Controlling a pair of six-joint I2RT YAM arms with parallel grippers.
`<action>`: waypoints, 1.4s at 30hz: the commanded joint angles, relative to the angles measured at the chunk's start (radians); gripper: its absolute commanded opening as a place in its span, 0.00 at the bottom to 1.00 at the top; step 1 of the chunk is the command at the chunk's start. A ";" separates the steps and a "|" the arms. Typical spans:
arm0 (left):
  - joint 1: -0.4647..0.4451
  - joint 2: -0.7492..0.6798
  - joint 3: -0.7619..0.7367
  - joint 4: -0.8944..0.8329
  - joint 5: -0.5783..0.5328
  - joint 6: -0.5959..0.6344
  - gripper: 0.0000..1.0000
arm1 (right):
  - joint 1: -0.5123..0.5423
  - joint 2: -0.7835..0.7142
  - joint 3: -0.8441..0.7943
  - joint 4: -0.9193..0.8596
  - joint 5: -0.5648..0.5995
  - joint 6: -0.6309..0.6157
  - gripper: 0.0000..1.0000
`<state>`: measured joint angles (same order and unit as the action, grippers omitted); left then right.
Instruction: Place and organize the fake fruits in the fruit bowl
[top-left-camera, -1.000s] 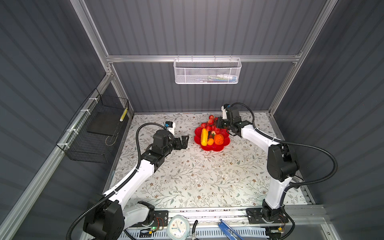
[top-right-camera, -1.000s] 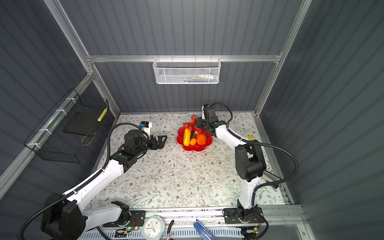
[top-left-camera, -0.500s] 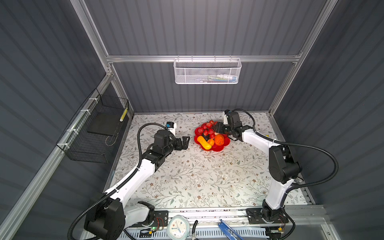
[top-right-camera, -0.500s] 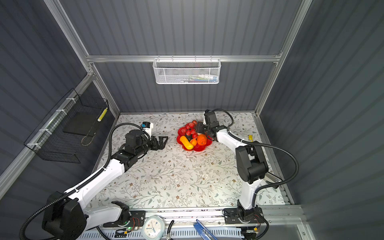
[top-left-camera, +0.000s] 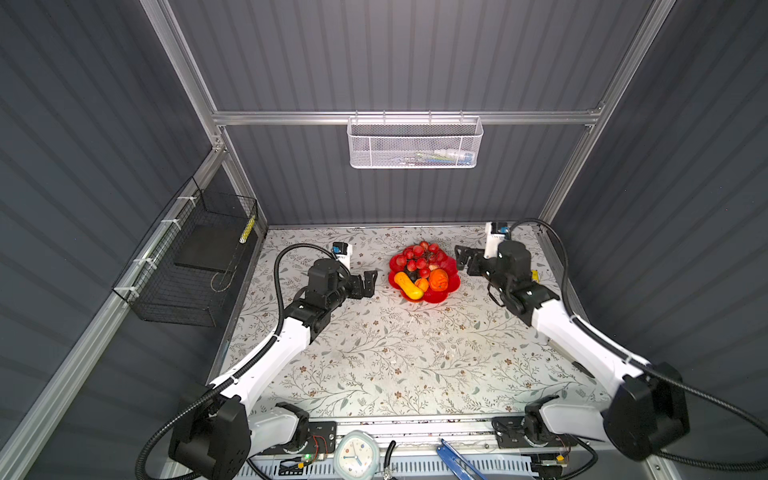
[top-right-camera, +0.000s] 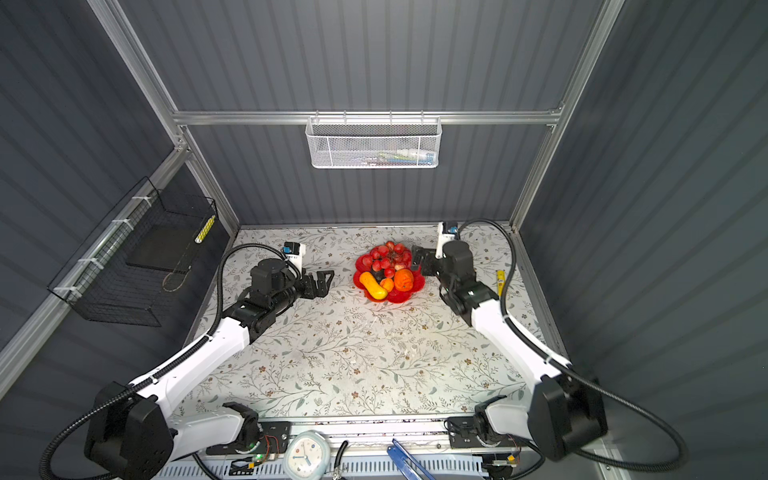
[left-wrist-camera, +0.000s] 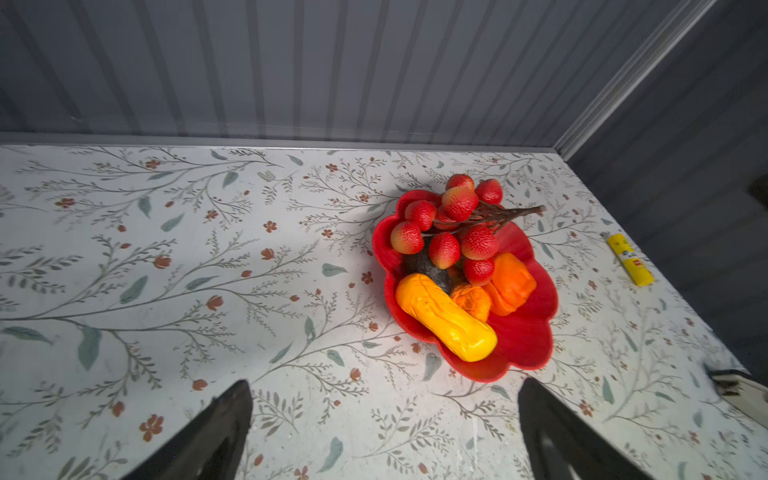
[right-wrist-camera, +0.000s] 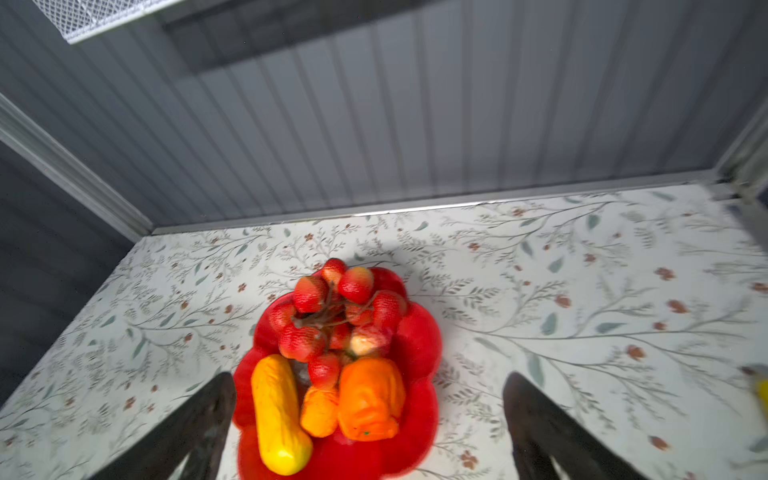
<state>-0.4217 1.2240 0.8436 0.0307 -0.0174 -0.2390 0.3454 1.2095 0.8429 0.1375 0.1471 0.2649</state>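
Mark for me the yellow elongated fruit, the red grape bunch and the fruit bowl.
yellow elongated fruit (left-wrist-camera: 446, 318): left wrist view, middle of its body.
red grape bunch (left-wrist-camera: 459, 203): left wrist view, on one berry beside the stem.
fruit bowl (left-wrist-camera: 525, 345): left wrist view, bare red inner wall near the rim.

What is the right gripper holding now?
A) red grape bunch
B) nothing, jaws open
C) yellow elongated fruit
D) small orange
B: the right gripper stands open beside the fruit bowl, and the red grape bunch lies in the bowl.
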 joint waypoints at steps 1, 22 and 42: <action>0.008 0.016 -0.048 0.081 -0.272 0.085 1.00 | -0.086 -0.081 -0.153 0.095 0.141 -0.089 0.99; 0.340 0.480 -0.383 0.880 -0.295 0.214 1.00 | -0.395 0.238 -0.544 0.870 -0.086 -0.207 0.99; 0.340 0.491 -0.384 0.907 -0.300 0.220 1.00 | -0.395 0.247 -0.522 0.842 -0.089 -0.205 0.99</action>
